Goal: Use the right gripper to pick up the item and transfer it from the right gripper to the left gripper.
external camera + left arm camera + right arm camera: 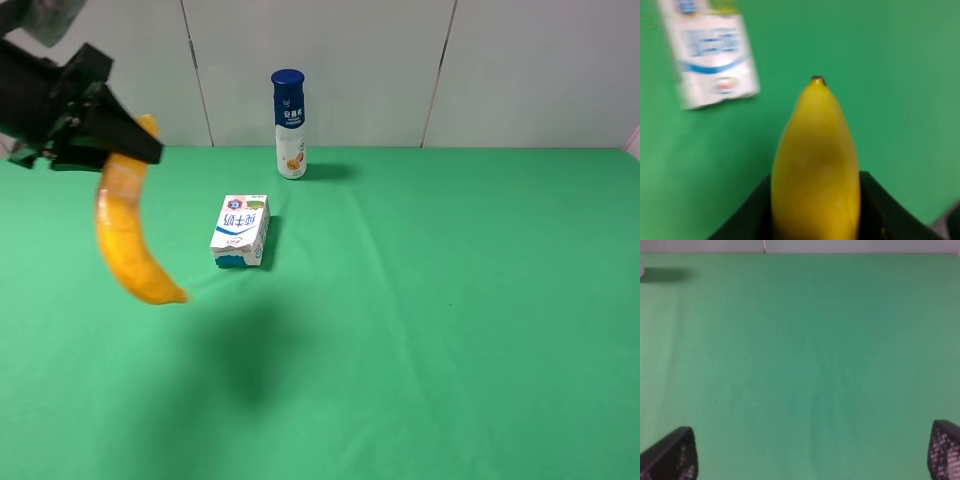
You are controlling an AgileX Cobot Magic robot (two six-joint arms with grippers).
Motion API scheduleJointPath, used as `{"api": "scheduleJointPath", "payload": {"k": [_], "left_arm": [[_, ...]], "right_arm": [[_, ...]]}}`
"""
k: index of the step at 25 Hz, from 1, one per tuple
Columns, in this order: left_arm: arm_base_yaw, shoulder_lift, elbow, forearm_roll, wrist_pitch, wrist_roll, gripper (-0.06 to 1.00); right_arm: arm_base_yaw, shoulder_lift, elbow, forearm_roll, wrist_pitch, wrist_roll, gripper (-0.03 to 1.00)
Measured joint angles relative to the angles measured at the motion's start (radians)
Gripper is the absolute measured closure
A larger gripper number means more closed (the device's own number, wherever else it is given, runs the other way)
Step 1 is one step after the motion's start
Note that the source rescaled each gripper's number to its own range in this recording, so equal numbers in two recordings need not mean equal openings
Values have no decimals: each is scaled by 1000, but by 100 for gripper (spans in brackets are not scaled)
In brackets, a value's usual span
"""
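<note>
One banana (125, 235) hangs in the air at the left side of the room, gripped near its upper end by the left claw (112, 150). The claw is closed across it, and a short stub of the fruit pokes out above the black fingers. The banana's long axis runs close to vertical. It drops from the claw toward the green surface (450, 330), and the curve carries the lower tip inward toward the middle of the surface. That tip is clear of the cloth, with the banana's shadow lying below it.

From the left wrist, the yellow body sits squarely between the two fingers. Its dark free tip points straight away from the claw, and the milk carton (241, 231) lies off to one side below. The carton and the blue-capped bottle (290, 124) both stand apart from the fruit.

The right claw (807, 455) is spread wide with nothing between its fingers; its own camera shows only bare green cloth. The high camera does not catch that arm at all, so I judge it to be well apart from the banana. The left arm is plainly the nearer one, being the one holding the fruit, and I judge the handover done.
</note>
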Motion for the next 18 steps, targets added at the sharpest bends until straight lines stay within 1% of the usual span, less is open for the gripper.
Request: {"api": "scheduleJointPath", "payload": {"k": [5, 8, 10, 15, 18], "left_arm": [[104, 0, 0, 94, 10, -4, 94], [142, 21, 0, 109, 10, -4, 94], [150, 63, 0, 111, 7, -1, 94], [151, 193, -3, 112, -4, 49, 94], [151, 276, -41, 113, -9, 66, 94]], "right_arm": [[0, 0, 0, 0, 0, 0, -3], [0, 0, 0, 0, 0, 0, -3], [0, 0, 0, 0, 0, 0, -3], [0, 0, 0, 0, 0, 0, -3], [0, 0, 0, 0, 0, 0, -3]]}}
